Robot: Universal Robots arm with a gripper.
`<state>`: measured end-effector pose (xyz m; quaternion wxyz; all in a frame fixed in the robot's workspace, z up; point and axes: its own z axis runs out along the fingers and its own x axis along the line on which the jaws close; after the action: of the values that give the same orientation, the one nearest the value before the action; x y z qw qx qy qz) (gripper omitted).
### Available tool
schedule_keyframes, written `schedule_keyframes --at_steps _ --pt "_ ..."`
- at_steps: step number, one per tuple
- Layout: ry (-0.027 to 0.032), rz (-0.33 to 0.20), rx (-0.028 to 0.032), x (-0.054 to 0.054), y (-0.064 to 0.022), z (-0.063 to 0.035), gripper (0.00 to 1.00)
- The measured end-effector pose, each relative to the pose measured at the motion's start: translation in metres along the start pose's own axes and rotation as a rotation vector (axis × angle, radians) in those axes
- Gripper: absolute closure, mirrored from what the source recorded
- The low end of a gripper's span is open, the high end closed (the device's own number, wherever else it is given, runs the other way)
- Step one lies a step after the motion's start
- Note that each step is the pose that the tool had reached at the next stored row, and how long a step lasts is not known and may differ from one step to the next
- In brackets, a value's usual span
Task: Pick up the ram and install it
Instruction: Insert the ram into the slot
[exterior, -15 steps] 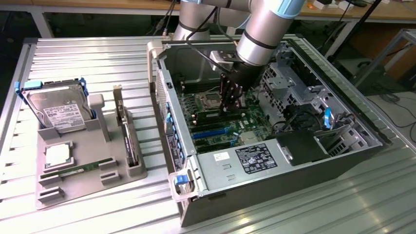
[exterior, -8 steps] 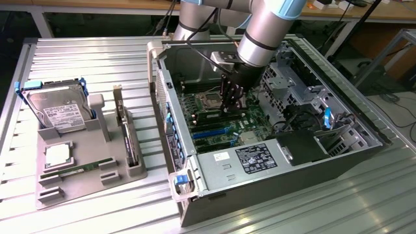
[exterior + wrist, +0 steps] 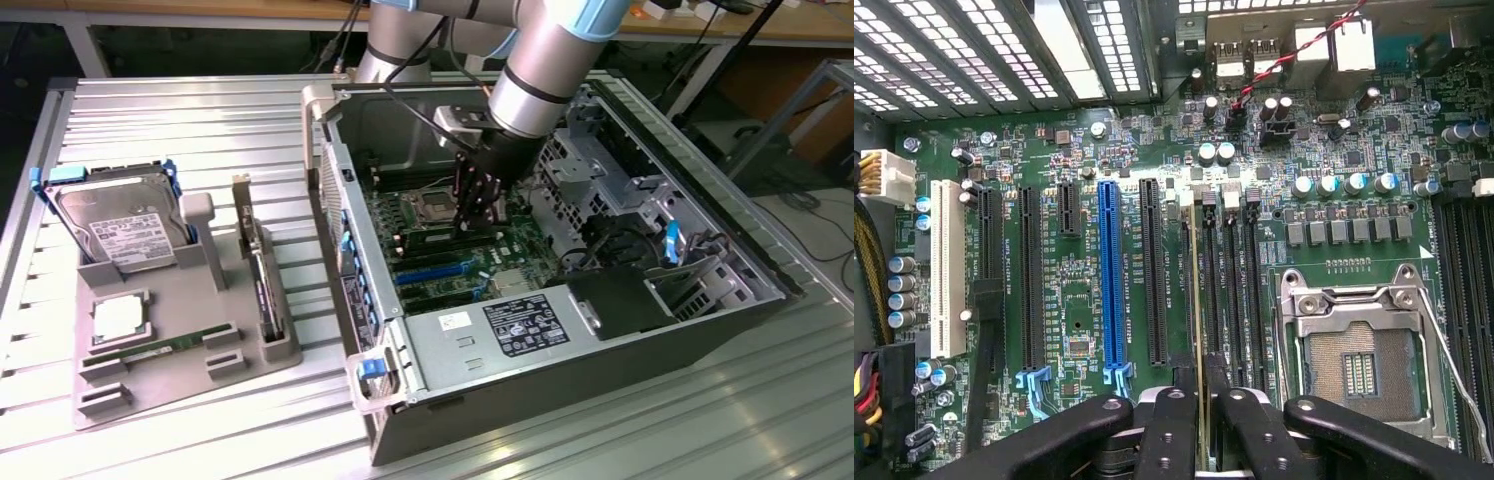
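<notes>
**Ram pinched edge-on over the memory slots**

Black fingers (image 3: 1169, 440) sit closest to the wrist camera, drawn narrow and clamped on the two flat faces of the ram (image 3: 1199, 300). The stick is seen edge-on as a thin pale-green line, running away from the fingers along the bank of memory slots (image 3: 1234, 290) on the motherboard (image 3: 1084, 160). It lines up with the slot farthest from the CPU socket (image 3: 1359, 370). Cannot tell whether its bottom edge is in the slot or just above it.

In the exterior view the arm reaches down into the open case (image 3: 561, 330). The fingers are low over the board, and the socket is at about nine o'clock from them.

Out on the desk (image 3: 160, 110), at nine o'clock from the case in the exterior view, stands the grey tray (image 3: 174, 385). A hard drive (image 3: 120, 225) is at the tray's far end and a second green stick (image 3: 140, 352) lies near the front.

Handling, by judgement:
- Light, thin and stiff along its length.
- Likely to crack or skew if twisted.
- The chips and the contact edge are the fragile parts.
- Best held as it is now: on the flat faces, near the top edge and mid-length, with the contact edge free.
- The smooth board could slip or tilt in a narrow pinch, so any push wants to be straight and square to the slot.
</notes>
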<state>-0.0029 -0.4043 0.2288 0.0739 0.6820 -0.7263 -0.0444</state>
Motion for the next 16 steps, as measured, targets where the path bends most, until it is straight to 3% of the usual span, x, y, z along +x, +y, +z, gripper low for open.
schedule_keyframes --at_steps 16 --pt "0.0023 -0.01 0.0005 -0.0006 -0.0002 0.001 0.85"
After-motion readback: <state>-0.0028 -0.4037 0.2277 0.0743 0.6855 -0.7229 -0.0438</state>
